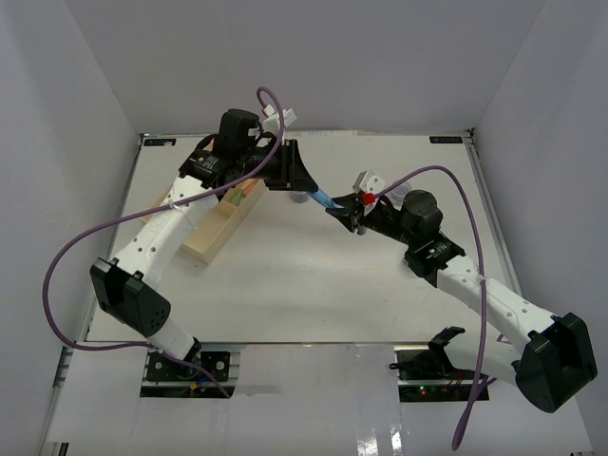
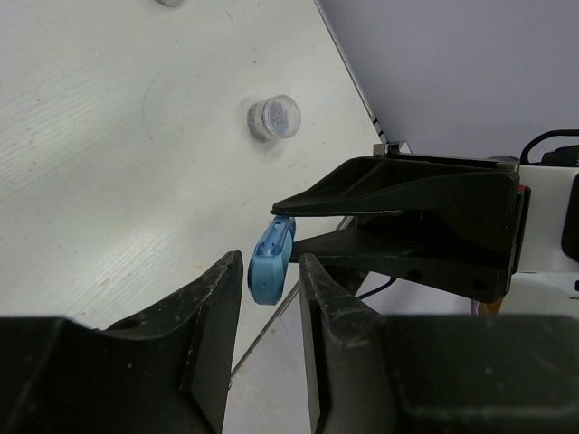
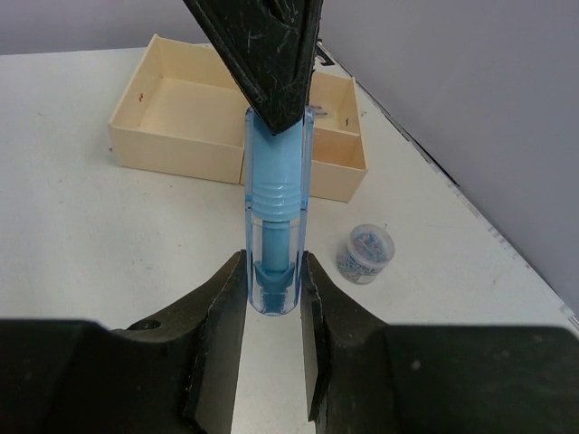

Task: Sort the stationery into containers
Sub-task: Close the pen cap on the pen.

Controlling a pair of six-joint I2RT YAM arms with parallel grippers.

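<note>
My right gripper [image 3: 274,271] is shut on the lower end of a short chunky blue marker [image 3: 274,208] and holds it above the table. My left gripper [image 2: 270,271] is open, with the marker's other end [image 2: 270,260] between its fingers; a gap shows on the left side. In the top view the left gripper [image 1: 302,180] and right gripper [image 1: 340,211] meet tip to tip at the marker [image 1: 324,199]. The cream tray [image 3: 172,149] lies beyond, partly under the left arm in the top view [image 1: 214,237].
A small round jar [image 3: 366,254] of clips stands on the table right of the marker; it also shows in the top view [image 1: 301,198]. The table's far edge and grey wall are close behind.
</note>
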